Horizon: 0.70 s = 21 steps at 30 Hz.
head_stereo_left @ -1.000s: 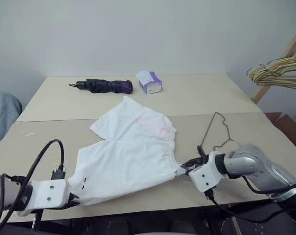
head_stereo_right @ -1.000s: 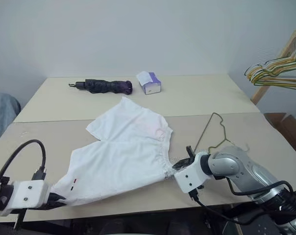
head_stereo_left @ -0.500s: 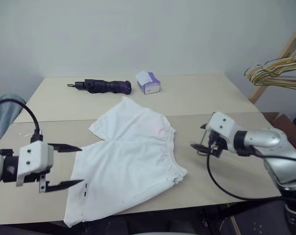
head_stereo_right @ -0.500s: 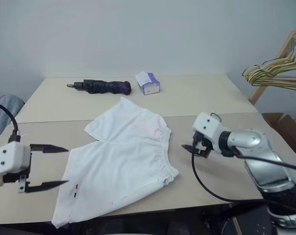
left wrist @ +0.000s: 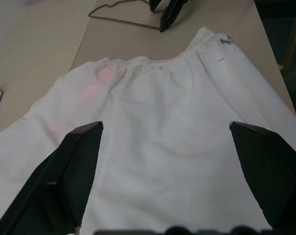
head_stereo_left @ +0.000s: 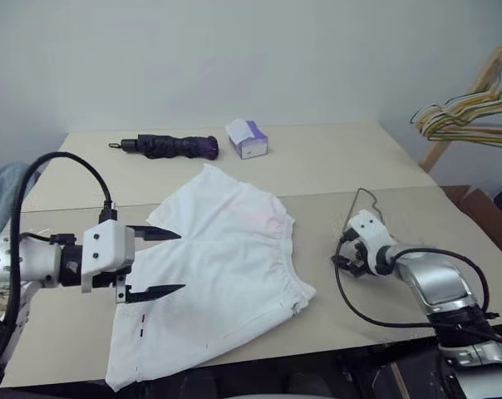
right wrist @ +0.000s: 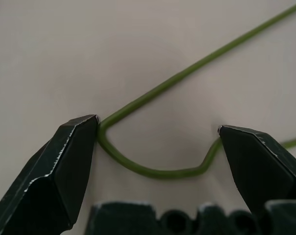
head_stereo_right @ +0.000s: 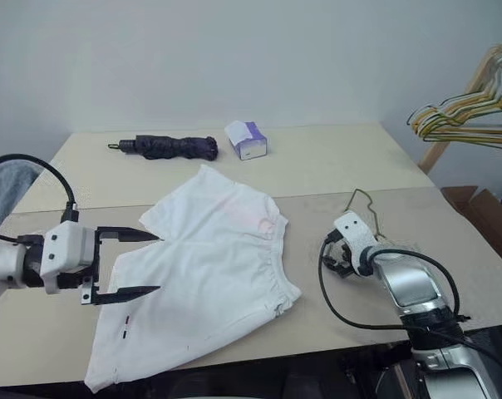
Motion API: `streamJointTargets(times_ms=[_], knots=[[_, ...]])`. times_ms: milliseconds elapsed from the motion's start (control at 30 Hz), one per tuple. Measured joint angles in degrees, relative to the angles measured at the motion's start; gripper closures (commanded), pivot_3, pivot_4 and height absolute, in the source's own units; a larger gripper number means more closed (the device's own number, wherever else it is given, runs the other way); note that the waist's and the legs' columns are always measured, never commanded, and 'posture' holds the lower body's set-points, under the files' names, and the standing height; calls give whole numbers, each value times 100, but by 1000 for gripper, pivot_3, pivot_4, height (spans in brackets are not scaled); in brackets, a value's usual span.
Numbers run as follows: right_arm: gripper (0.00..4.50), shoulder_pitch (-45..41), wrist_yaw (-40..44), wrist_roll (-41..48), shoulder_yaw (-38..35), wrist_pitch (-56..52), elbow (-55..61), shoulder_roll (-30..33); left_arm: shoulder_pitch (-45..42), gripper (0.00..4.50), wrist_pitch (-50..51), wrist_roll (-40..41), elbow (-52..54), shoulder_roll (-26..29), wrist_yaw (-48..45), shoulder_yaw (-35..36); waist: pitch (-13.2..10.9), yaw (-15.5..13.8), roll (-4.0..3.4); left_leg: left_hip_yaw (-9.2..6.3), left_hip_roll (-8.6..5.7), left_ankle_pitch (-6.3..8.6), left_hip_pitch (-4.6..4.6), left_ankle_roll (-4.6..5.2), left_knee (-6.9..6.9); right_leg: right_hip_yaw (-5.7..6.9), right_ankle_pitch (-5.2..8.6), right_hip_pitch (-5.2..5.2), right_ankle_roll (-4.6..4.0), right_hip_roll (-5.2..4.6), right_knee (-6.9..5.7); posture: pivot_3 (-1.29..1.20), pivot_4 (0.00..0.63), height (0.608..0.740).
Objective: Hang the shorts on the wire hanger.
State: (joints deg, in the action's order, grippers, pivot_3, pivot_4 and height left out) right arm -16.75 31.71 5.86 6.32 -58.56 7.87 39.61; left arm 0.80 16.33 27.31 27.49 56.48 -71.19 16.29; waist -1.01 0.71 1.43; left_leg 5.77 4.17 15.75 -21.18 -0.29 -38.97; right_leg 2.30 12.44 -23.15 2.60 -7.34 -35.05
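- Shorts (head_stereo_left: 222,264) lie flat on the table (head_stereo_left: 334,162), released by both grippers since a second ago.
- Left gripper (head_stereo_left: 155,263) hovers wide open over one leg.
- Right gripper (right wrist: 158,142), gaping, now straddles a bend of the wire hanger (right wrist: 153,171), beside the waistband.

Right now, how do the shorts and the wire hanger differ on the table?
The shorts are white cloth spread flat, wide; the wire hanger is a thin olive-green outline, mostly hidden behind the right arm. The shorts lie below the open left gripper, untouched; the hanger's bent wire sits between the open right gripper's fingers, not yet clamped. Both lie flat on the table, apart from each other.
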Motion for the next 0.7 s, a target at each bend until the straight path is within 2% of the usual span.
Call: streamJointTargets(times_ms=[133,267,400,567,700], knots=[[0,430,152,200,-486,-192,229,364,-39,29,-129,-142,-110,5,43,-136,1,3,-3,0,-1,0,-1,0,-1,-2,2,0,3,0,2,-31,0,740],[0,224,246,571,-1092,-616,374,380,-64,29,-139,-141,-126,10,45,-154,0,145,-10,1,-1,0,0,0,0,-5,0,-6,0,1,-1,-30,0,740],[0,-557,8,810,-1437,-752,182,-220,-239,29,-200,-204,-128,12,85,-264,0,253,-9,-12,-1,0,3,0,0,-11,-1,0,0,11,1,-25,0,740],[0,-1118,-736,631,-1442,-433,-1274,-998,-509,29,-111,-198,32,1,266,-410,-1,212,-7,-17,-7,0,-20,1,0,-9,-3,-13,-1,11,5,4,0,740],[0,-1387,-1070,548,-1402,-302,-2044,-1192,-727,29,49,23,292,-15,427,-397,-10,173,-23,-20,-8,0,-20,1,2,-10,-3,-15,-1,11,3,13,0,740]])
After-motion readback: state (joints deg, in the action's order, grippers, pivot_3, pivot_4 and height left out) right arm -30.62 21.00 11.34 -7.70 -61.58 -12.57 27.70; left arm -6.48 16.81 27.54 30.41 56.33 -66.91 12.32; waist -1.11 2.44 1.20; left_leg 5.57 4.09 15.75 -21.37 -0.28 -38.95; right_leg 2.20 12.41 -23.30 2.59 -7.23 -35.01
